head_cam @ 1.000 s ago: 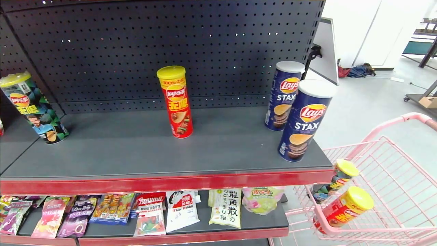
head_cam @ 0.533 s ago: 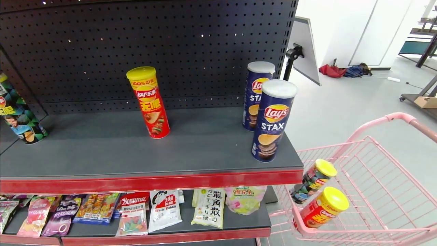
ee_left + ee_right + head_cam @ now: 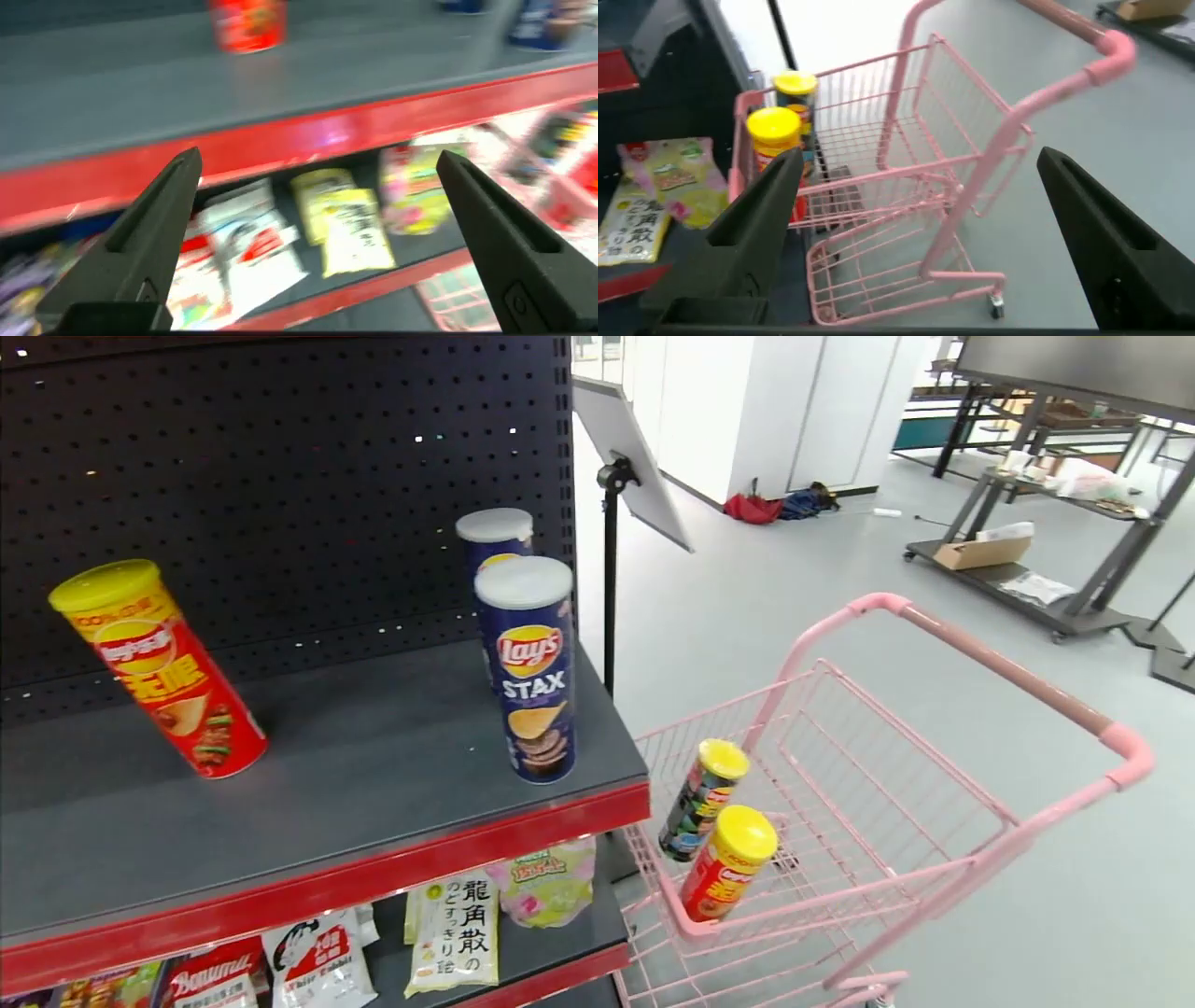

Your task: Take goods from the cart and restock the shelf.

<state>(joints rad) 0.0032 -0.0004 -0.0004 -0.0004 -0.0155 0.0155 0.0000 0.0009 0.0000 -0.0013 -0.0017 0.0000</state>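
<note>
The pink cart (image 3: 971, 658) stands to the right of the shelf (image 3: 373, 775). A red can with a yellow lid (image 3: 728, 863) and a dark patterned can with a yellow lid (image 3: 702, 800) lean in its front corner. On the shelf top stand a red can (image 3: 159, 667) and two blue cans, one in front (image 3: 527, 672) and one behind (image 3: 492, 537). My left gripper (image 3: 318, 157) is open, facing the shelf's red front edge (image 3: 308, 135). My right gripper (image 3: 917, 157) is open, facing the cart (image 3: 971, 140), with the red can (image 3: 773, 131) and the dark can (image 3: 796, 89) off to one side.
Snack bags (image 3: 453, 933) lie on the lower shelf. A tilted sign on a black stand (image 3: 630, 467) rises just behind the shelf's right end. Wheeled racks (image 3: 1027, 569) stand at the back right, with open grey floor around the cart.
The head camera has swung to the right, so the shelf slides left in view and the whole cart comes into view. The cans stand as before.
</note>
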